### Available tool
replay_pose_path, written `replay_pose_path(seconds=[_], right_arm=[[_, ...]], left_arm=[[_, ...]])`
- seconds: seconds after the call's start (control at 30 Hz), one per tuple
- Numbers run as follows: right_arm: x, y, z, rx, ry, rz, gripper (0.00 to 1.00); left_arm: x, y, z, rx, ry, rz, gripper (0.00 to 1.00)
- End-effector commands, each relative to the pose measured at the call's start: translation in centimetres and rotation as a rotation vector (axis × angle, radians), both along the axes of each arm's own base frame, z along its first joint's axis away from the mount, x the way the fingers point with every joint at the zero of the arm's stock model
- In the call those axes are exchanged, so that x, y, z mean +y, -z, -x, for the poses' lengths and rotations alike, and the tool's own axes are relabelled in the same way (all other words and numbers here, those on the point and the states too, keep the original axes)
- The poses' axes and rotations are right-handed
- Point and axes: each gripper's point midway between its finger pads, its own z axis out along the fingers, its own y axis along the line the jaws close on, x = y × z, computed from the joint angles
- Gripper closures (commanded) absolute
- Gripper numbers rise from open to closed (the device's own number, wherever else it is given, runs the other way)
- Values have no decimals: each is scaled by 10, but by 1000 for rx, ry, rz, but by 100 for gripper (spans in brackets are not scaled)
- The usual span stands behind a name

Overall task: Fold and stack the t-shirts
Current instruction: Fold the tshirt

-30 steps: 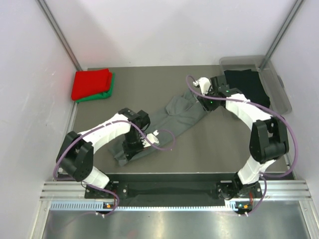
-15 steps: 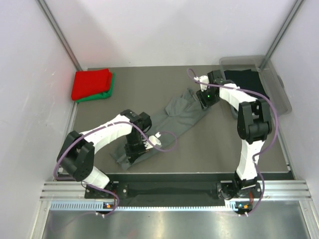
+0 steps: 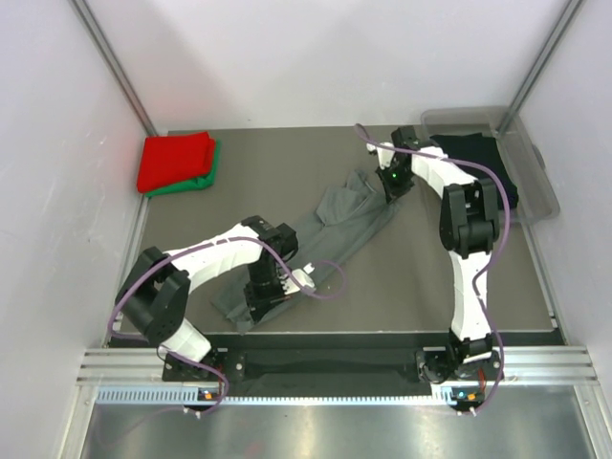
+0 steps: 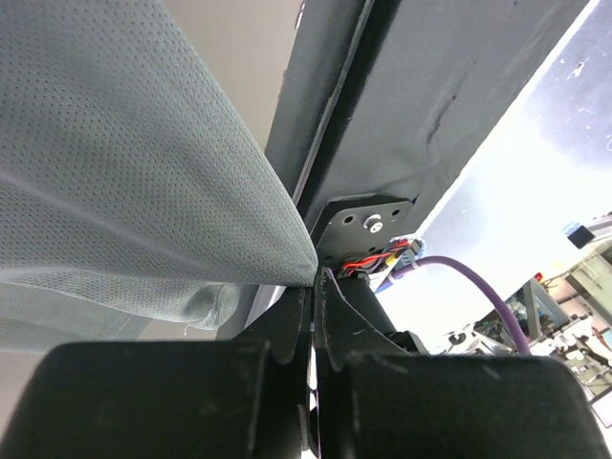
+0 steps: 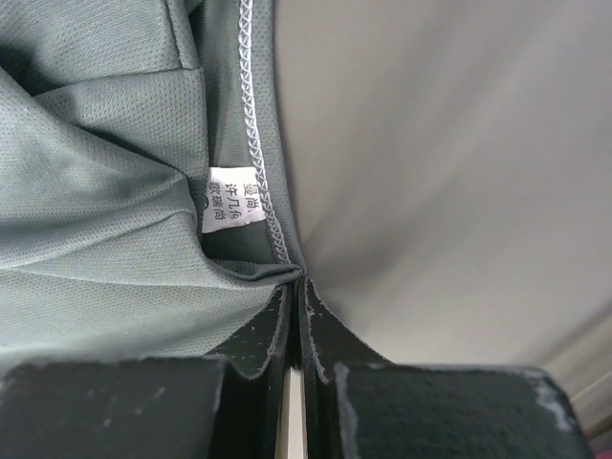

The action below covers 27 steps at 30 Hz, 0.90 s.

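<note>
Cloth covers the middle of the grey worktop (image 3: 287, 158): a dark grey short-sleeved cloth t-shirt (image 3: 344, 222) lies stretched in a rumpled band from 7 o'clock to 1 o'clock; the left fingers (image 4: 325, 301) are clenched on a fold at its 7 o'clock end; the right fingers (image 5: 285, 311) are clenched on its stitched hem at the 1 o'clock end, just below a small white label (image 5: 233, 201); a folded bright red t-shirt (image 3: 175, 161) sits on a folded green t-shirt (image 3: 212, 170) at 10 o'clock; a black t-shirt (image 3: 473, 158) lies in a clear plastic tub (image 3: 543, 186) at 2 o'clock.
</note>
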Motion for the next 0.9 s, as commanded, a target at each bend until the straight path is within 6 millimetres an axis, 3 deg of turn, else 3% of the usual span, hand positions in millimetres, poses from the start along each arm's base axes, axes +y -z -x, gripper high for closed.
replay_pose_path(seconds=[0.0, 0.1, 0.2, 0.33, 0.47, 0.57, 0.6, 0.67, 0.77, 0.87], right_arm=[[0, 26, -7, 59, -3, -4, 100], [3, 22, -33, 5, -3, -8, 100], [11, 16, -61, -60, -13, -18, 100], [19, 8, -95, -169, -25, -17, 98], [34, -2, -124, -287, -43, -32, 98], [43, -20, -146, -410, -58, -28, 97], [46, -34, -157, -476, -62, -21, 97], [48, -41, -164, -514, -58, -32, 96], [59, -55, -178, -589, -87, -60, 91], [67, -68, -193, -666, -86, -84, 89]], left_arm=[[-12, -3, 2, 25, -1, 38, 100], [-25, 1, -14, 2, 5, 54, 100], [-52, -1, -36, -5, 17, 100, 100], [-88, 2, -49, 17, 63, 143, 100], [-123, 14, -57, 48, 130, 154, 100], [-150, 26, -56, 100, 169, 170, 100], [-171, 35, -55, 102, 215, 176, 100], [-176, 41, -55, 104, 220, 173, 100], [-198, 43, -63, 76, 229, 206, 100], [-225, 28, -72, 36, 219, 270, 100]])
